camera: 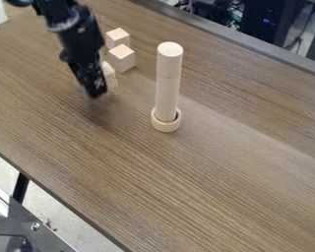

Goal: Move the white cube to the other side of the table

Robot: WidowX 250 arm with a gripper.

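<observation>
So, to the white cube (110, 74), probably the nearest of three pale blocks, towards the upper left of the table (219, 172), partly hidden behind the black gripper (96, 92). Held, or merely alongside? Impossible to tell from here; no telling wide from narrow at the gripper either. Pointing downward, though, tip low beside the cube, apparently so placed for a grasp from above. Close behind, a second cube (122, 58), then a third cube (118, 37), both resting flat; a crowded back, so presumably better to draw away towards the front. Farther out, mid-table, a tall wooden rod (167, 83), upright inside a wooden ring (165, 125), likely ringed at the foot against toppling. Worth a high carry or a wide detour on any route past, then a gentle, flat release across the table.
</observation>
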